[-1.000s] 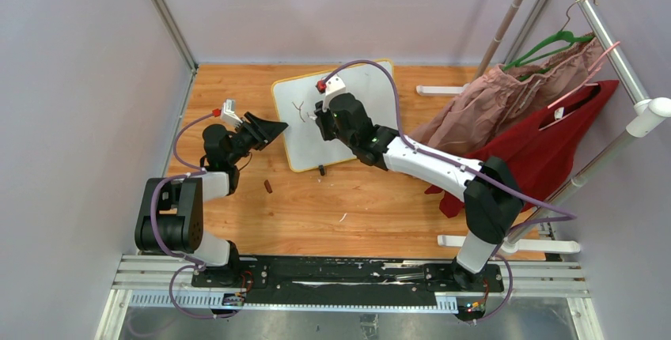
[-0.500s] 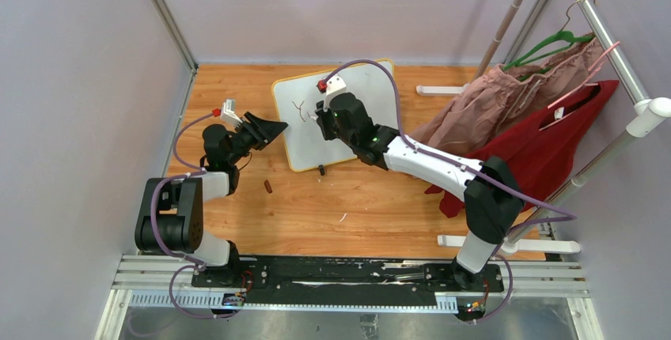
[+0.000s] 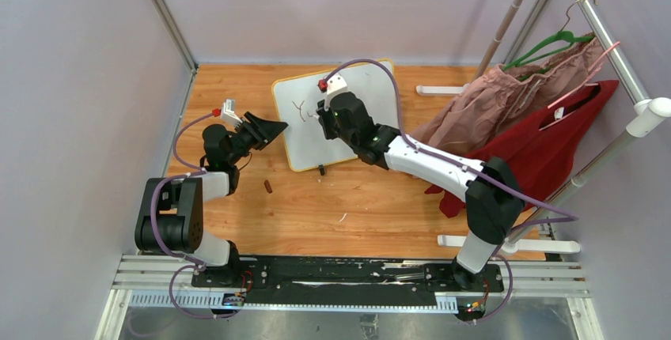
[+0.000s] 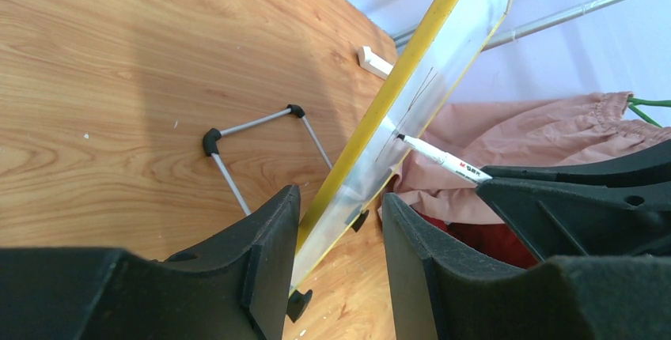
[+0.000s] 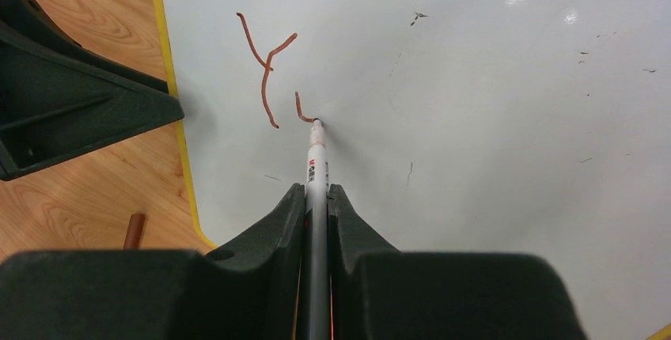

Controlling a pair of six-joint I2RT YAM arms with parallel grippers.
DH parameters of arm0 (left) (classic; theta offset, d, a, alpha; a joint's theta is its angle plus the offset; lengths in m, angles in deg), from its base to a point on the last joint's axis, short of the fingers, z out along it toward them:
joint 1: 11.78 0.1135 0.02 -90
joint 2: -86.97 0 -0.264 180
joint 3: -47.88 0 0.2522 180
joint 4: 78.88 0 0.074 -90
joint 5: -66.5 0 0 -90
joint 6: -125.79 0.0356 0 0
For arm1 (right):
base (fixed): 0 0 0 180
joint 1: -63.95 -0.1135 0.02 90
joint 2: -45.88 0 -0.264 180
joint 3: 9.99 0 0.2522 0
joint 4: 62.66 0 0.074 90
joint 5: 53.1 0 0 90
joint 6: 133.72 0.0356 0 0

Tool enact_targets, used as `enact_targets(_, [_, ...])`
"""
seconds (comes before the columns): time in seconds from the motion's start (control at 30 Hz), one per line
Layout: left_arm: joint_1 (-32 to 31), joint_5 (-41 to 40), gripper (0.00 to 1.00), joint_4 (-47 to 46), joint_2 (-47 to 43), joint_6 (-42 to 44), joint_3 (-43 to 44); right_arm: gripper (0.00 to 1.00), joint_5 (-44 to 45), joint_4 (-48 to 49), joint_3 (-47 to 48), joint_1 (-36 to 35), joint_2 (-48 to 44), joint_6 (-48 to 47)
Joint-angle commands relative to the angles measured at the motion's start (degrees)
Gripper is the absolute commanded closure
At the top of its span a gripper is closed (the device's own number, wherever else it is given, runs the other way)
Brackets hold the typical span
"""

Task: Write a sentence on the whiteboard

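On the whiteboard (image 5: 475, 79), marker (image 5: 316, 168) tip touches.

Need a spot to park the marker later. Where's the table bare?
Bare wood lies between the whiteboard front edge and the arm bases, apart from a small brown cap. Also the far left corner behind the left gripper. The right side is crowded by clothes.

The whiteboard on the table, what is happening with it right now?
The right tool holds a marker with its tip on the whiteboard, beside a finished "Y" and a short new stroke. The left tool straddles the board's yellow edge, apparently steadying it. The sentence has barely begun.
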Motion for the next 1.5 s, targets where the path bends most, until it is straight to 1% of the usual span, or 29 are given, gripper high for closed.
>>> enact_targets(0.0, [-0.33,0.93,0.52,-2.27,-1.15,0.19,0.81,1.00,3.60,-1.23,2.73,1.66,-0.23,-1.45])
enact_targets(0.33, [-0.27,1.04,0.52,-2.45,-1.11,0.05,0.73,1.00,2.50,-1.41,5.02,1.66,0.88,-1.66])
enact_targets(1.3, [-0.29,1.15,0.52,-3.15,-0.79,-0.39,0.75,1.00,-5.02,-3.07,6.07,0.43,2.76,-1.77])
enact_targets(1.4, [-0.27,1.14,0.52,-3.24,-0.82,-0.39,0.72,1.00,-4.46,-3.51,6.08,0.35,2.48,-1.57])
enact_targets(1.47, [-0.27,1.15,0.52,-3.24,-0.93,-0.39,0.73,1.00,-2.79,-2.72,4.86,0.41,0.57,-1.38])
